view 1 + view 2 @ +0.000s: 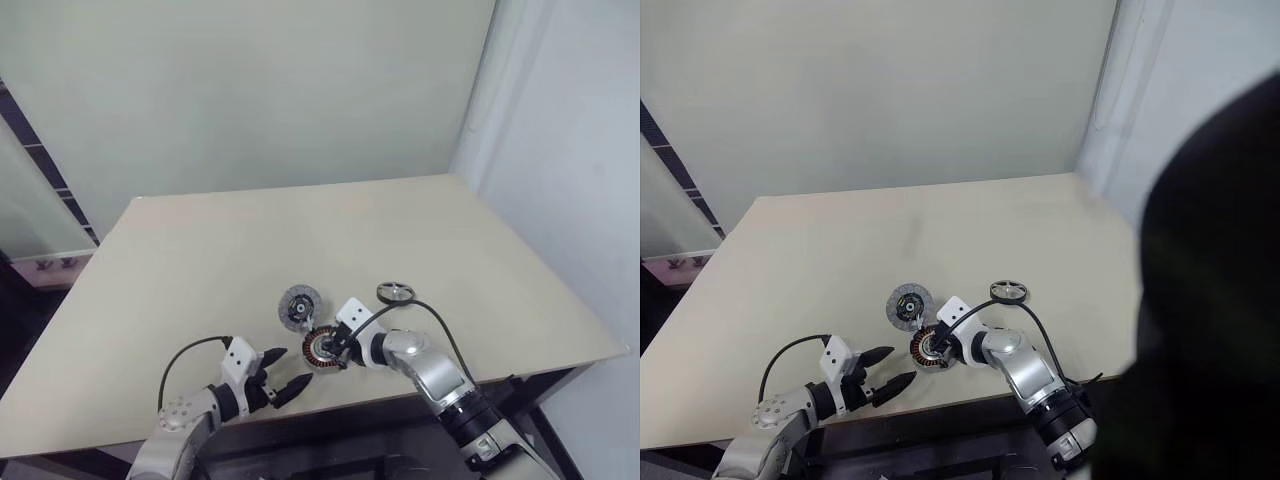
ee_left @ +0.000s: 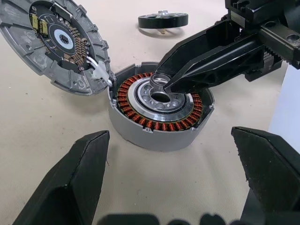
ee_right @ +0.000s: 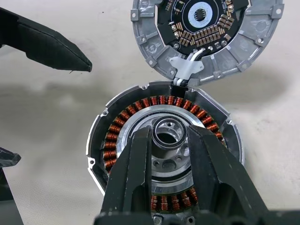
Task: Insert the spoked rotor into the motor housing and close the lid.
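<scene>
We have our right gripper (image 3: 169,140) down over the motor housing (image 2: 161,108), the round grey metal shell with its ring of copper-coloured windings around a silvery centre. Our two black fingers are pinched on a small separate silvery ring, one on either side of it, holding it over the hole in the middle of the housing on the beige table (image 1: 200,260).

Our left gripper (image 1: 283,375) waits just beside the housing with its fingers spread wide and nothing between them.

The lid (image 3: 206,33), a flat round grey metal disc with a dark circuit-lined inner face, lies open just beyond our right fingertips, touching the housing's rim and joined to it by a short white lead.

The spoked rotor (image 2: 162,20), a small shallow ring with a dark rim and silvery spokes, sits flat on the table farther out, apart from both grippers and from the housing.

We judge that rotor to be stiff, solid metal, heavier than it looks, and smooth enough to slip. Best to take it across the outer rim, kept level. If it carries magnets it may snap into the housing, so we would ease it in. The lid's thin lead looks fragile; we would swing it shut gently by its edge.
</scene>
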Robot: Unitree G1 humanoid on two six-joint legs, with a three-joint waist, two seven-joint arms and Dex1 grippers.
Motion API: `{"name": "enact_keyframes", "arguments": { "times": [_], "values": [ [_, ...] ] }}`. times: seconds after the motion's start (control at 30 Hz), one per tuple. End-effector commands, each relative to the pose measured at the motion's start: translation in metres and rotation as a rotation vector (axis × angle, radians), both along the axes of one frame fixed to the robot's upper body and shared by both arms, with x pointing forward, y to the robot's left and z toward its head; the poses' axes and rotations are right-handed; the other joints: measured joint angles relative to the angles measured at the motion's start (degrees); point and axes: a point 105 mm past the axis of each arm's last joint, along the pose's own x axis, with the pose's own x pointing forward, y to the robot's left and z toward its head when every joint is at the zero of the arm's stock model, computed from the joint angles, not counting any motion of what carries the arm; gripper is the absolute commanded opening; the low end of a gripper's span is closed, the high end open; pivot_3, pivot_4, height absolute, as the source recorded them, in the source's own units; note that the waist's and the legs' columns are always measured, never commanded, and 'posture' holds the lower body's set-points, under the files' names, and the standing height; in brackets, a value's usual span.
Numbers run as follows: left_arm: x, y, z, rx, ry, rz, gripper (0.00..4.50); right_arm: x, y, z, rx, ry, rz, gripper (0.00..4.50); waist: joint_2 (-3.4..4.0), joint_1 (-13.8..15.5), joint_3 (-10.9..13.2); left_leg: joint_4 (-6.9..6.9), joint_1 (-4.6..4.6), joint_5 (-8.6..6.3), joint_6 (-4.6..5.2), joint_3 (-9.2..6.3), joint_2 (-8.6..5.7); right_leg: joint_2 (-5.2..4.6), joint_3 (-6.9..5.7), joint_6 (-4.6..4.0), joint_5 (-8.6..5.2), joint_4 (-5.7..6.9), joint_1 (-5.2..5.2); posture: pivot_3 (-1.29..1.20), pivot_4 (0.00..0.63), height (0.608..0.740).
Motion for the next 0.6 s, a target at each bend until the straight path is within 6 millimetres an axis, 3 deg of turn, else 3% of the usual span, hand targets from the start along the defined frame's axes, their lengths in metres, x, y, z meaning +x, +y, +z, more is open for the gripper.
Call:
{"name": "enact_keyframes", "arguments": {
  "times": [0.03,0.6],
  "values": [
    [0.0039,-0.0023,0.0083,-0.002,-0.039,-0.012,4.50,-0.0002,0.0067,0.0098,0.027,-0.029,0.022,0.81,0.00,0.0,0.0,0.00,0.00,0.00,0.00,0.00,0.00,0.00,0.00,0.00,0.00,0.00,0.00,0.00,0.000,0.740],
    [0.0039,-0.0023,0.0082,-0.002,-0.039,-0.012,4.50,-0.0001,0.0039,0.0026,0.007,-0.012,0.019,0.81,0.00,0.0,0.0,0.00,0.00,0.00,0.00,0.00,0.00,0.00,0.00,0.00,0.00,0.00,0.00,0.00,0.000,0.740]
  ]
}}
